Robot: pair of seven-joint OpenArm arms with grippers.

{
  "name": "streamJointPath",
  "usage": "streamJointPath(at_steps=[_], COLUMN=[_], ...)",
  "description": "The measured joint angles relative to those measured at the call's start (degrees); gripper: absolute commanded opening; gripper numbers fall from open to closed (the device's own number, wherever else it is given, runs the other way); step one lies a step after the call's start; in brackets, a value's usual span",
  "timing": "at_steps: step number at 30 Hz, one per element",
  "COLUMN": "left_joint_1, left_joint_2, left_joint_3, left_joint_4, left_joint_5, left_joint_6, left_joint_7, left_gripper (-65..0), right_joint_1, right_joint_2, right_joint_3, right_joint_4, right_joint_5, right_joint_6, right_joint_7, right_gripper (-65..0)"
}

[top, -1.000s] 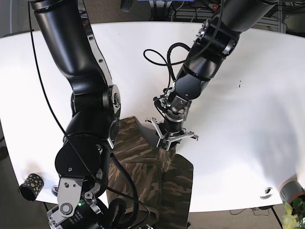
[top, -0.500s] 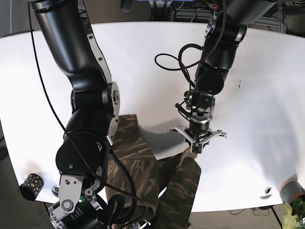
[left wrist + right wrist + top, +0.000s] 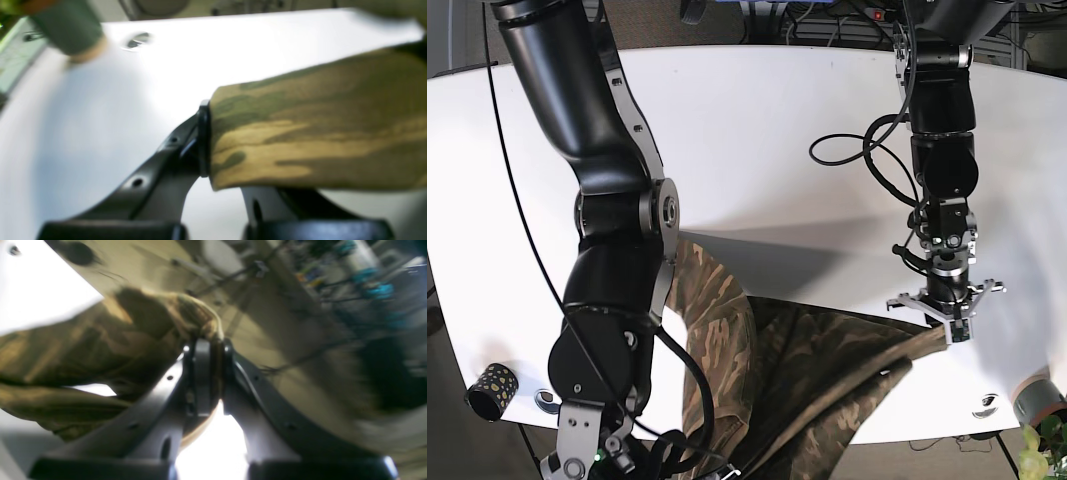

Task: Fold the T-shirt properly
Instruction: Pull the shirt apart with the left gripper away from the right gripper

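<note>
At the near edge of the white table [image 3: 757, 130], the camouflage T-shirt [image 3: 817, 370] stretches between both arms; the left tool [image 3: 955, 328] and right tool [image 3: 210, 373] each stay clamped on cloth. The left tool has carried its corner farther outward than before.

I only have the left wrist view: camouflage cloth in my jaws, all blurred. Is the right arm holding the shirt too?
Observer: Yes. In the right wrist view the right gripper is shut on a bunched fold of the camouflage-print T-shirt.
Operator: Where does my end sit on the table?
Observer: In the base view the left gripper holds a corner of the shirt near the front edge of the white table, on that view's right.
Operator: Is the cloth flat between us?
Observer: No. It spans between the two arms in loose folds, and part of it hangs over the front edge.
</note>
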Motion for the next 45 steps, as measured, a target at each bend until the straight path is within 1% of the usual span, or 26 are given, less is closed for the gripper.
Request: streamJointPath(at_steps=[2,4,5,6,7,10,13,15,17,21,24,25,27,29,32,34,35,36,38,40,41,42,45], left_joint_1=[-1.4,-3.4,-4.7,-5.9,-6.8,-8.3,-7.8,-7.3,-6.1,-3.7,-1.4,-0.3,1.5,3.8,7.1,9.7,10.6,11.8,13.4,15.0,15.8,16.6,18.8], left_joint_2=[-0.7,-1.6,-2.2,-2.6,-3.2,-5.7,-7.3,-7.5,-7.5,-7.0,-7.0,-7.1,-7.0,-6.9,-7.0,-6.9,-6.8,-6.7,-6.8,-7.0,-7.2,-7.5,-7.1], left_joint_3=[-2.2,-3.2,-3.5,-3.8,-4.2,-4.7,-4.8,-5.0,-5.0,-5.9,-6.1,-6.1,-6.1,-6.1,-6.1,-7.1,-7.8,-8.5,-9.4,-10.1,-10.1,-10.3,-12.3], left_joint_4=[2.6,4.4,5.4,6.3,7.5,10.7,12.1,12.2,12.7,13.4,13.6,14.1,14.9,15.7,16.6,17.4,17.6,17.9,18.1,18.1,18.1,18.1,18.2], left_joint_5=[0.0,0.0,0.0,0.0,0.0,0.0,0.1,0.3,0.2,0.0,0.0,-0.2,-0.3,-0.3,-0.2,-0.5,-0.7,-0.7,-0.5,0.0,0.0,0.0,-0.1], left_joint_6=[-1.4,-3.5,-4.0,-4.2,-4.3,-3.9,-3.7,-3.5,-4.0,-4.4,-4.5,-4.6,-4.8,-4.8,-4.8,-5.1,-5.5,-5.6,-5.0,-4.0,-3.8,-3.8,-4.5], left_joint_7=[1.6,4.5,5.2,7.4,8.3,9.6,10.7,13.0,14.9,15.9,16.3,16.2,16.1,15.9,15.8,16.0,16.0,15.9,16.0,16.2,16.0,15.9,15.8], left_gripper=[-65.0,-65.0,-65.0,-65.0,-65.0,-65.0,-64.7,-64.7,-64.7,-64.7,-64.7,-64.7,-64.7,-64.9,-64.9,-64.9,-64.9,-64.9,-65.0,-65.0,-65.0,-65.0,-65.0], right_joint_1=[2.8,5.6,6.9,8.0,8.9,9.5,7.4,4.9,2.2,-3.1,-7.6,-9.2,-11.8,-15.6,-21.4,-25.9,-27.3,-29.1,-31.9,-34.8,-36.1,-37.7,-41.7], right_joint_2=[-0.4,-0.8,-0.9,-0.9,-0.9,-0.9,-0.8,-0.3,0.1,1.0,1.6,1.6,1.6,1.7,1.9,2.5,2.8,3.1,3.5,4.0,4.0,4.0,3.5], right_joint_3=[3.3,7.6,9.5,12.1,14.2,21.0,25.9,27.1,27.8,30.8,31.4,31.3,31.3,31.0,30.8,30.8,30.8,30.9,31.1,31.2,31.1,31.1,30.9], right_joint_4=[-5.5,-12.0,-14.8,-18.1,-20.5,-26.5,-29.0,-29.0,-29.0,-27.5,-22.4,-20.3,-17.5,-14.1,-10.0,-7.0,-6.1,-5.0,-3.3,-1.1,0.2,2.0,5.1], right_joint_5=[-0.6,-0.4,-0.7,-0.5,-0.6,-0.7,-1.0,-0.7,-0.8,-1.2,-0.3,0.1,2.5,6.2,9.8,12.7,13.8,14.7,15.1,16.3,17.0,18.3,19.8], right_joint_6=[-0.17,-0.04,-0.44,-0.26,-0.39,-0.50,-0.52,-0.50,-0.50,-0.52,-0.50,-0.50,-0.48,-0.52,-0.50,-0.24,-0.31,-0.33,-0.74,-0.98,-1.09,-0.96,-0.90], right_joint_7=[1.4,3.9,5.0,5.9,6.2,6.4,6.1,5.9,4.2,1.5,0.9,-0.1,-1.3,-2.3,-5.0,-6.6,-7.2,-7.4,-7.8,-8.5,-8.4,-8.1,-8.0], right_gripper=[-65.0,-65.0,-65.0,-65.0,-65.0,-65.0,-65.0,-65.0,-65.0,-65.0,-65.0,-65.0,-65.0,-65.0,-65.0,-60.9,-55.3,-51.7,-41.1,-34.9,-32.5,-31.7,-31.2])
